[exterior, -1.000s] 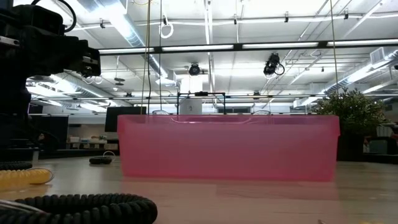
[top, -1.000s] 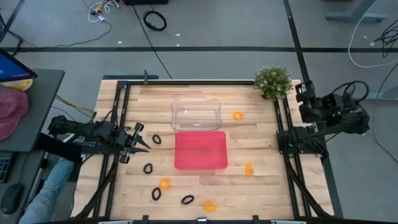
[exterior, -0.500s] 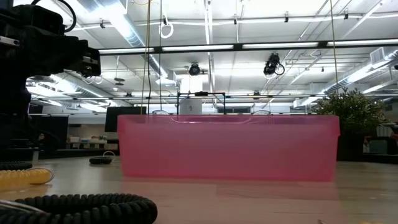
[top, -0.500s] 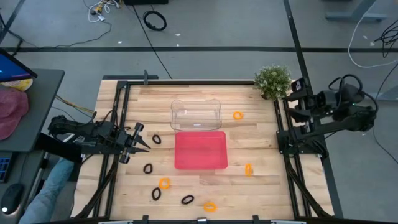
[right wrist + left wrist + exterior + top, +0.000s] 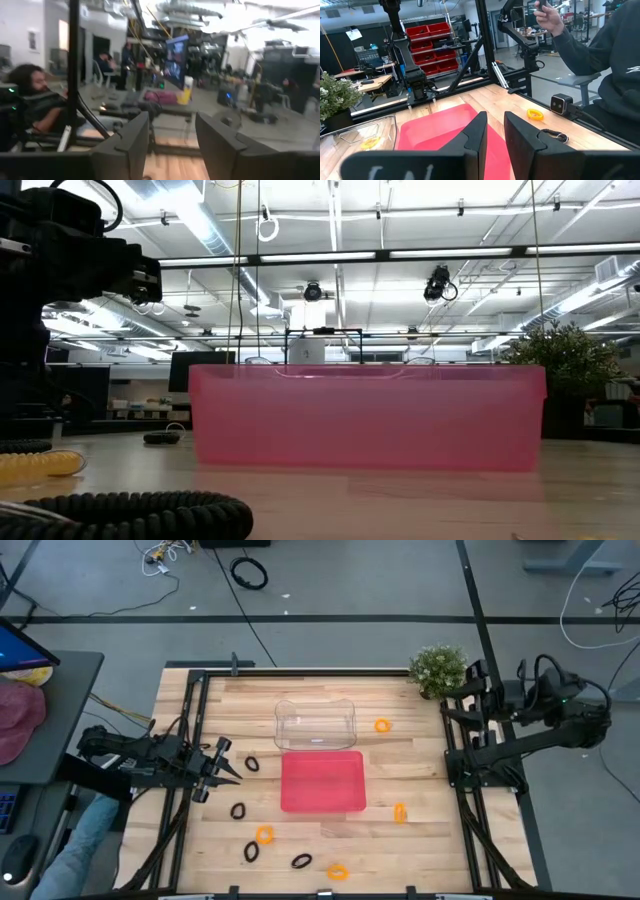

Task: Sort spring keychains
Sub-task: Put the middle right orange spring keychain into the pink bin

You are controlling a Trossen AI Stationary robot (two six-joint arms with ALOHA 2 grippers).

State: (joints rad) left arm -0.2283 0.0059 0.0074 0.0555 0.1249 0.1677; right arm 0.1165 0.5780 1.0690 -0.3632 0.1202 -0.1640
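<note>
Fingers of the left gripper (image 5: 222, 769) stand a narrow gap apart with nothing between them, pointing toward 3 o'clock over the worktop's (image 5: 400, 850) left edge, near a black spring keychain (image 5: 251, 764) just off their tips. Fingers of the right gripper (image 5: 470, 692) are apart and empty too, pointing toward 9 o'clock above the right rail, beside the small potted plant (image 5: 438, 670) at the worktop's far right corner. At the centre lies the red tray (image 5: 322, 781), with a clear plastic tray (image 5: 315, 723) touching it at 12 o'clock; both look empty. The spring keychains lie loose on the wood around them: black ones at 8 o'clock from the red tray (image 5: 238, 810), farther toward 7 o'clock (image 5: 251, 851) and near the front edge (image 5: 301, 861); orange ones at 7 o'clock (image 5: 264, 834), at 6 o'clock by the front edge (image 5: 338, 872), at 4 o'clock (image 5: 400, 812), and at 3 o'clock from the clear tray (image 5: 382, 725). A person's arm (image 5: 580, 45) shows in the left wrist view, beyond the worktop.
</note>
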